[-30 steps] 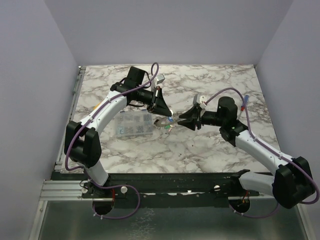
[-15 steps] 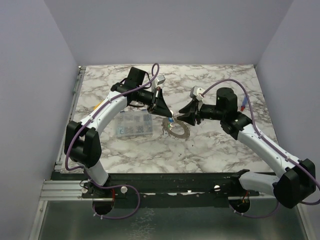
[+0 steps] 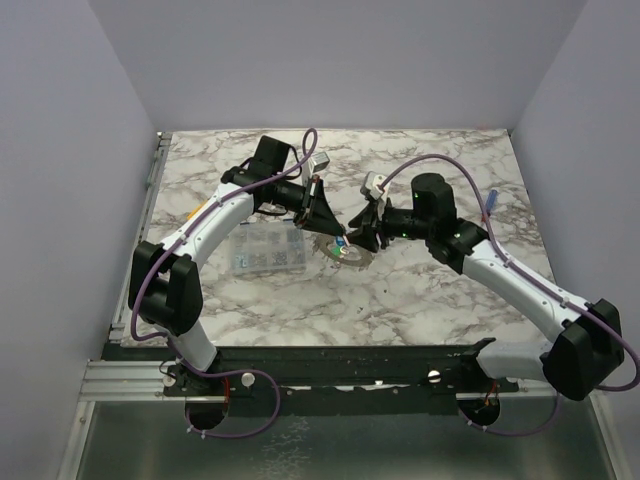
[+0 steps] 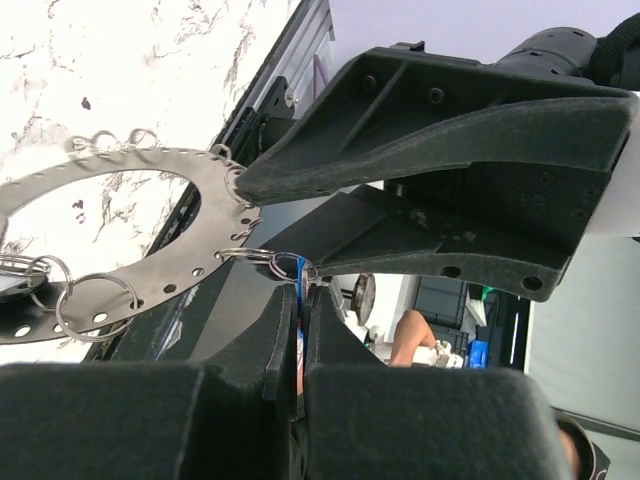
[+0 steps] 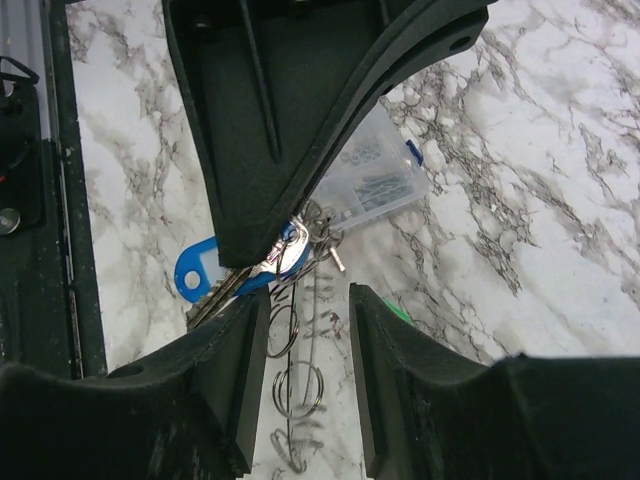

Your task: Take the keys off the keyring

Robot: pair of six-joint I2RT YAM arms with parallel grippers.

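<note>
Shows a marble-patterned table between plain lilac walls. At left, a clear compartment box, flat on the table. Just right of it, left gripper, jaws all but shut on the keys, a blue head showing beside the fingers. Beneath the bunch, near the table's middle, grey perforated ring, tilted and hung with small wire loops; contact with the table not discernible. Facing from the right, right gripper, jaws apart and clamping nothing, ring's rim and loops in the gap, one fingertip touching the rim. Near the right edge, a small blue-tipped item, too small to identify.
</note>
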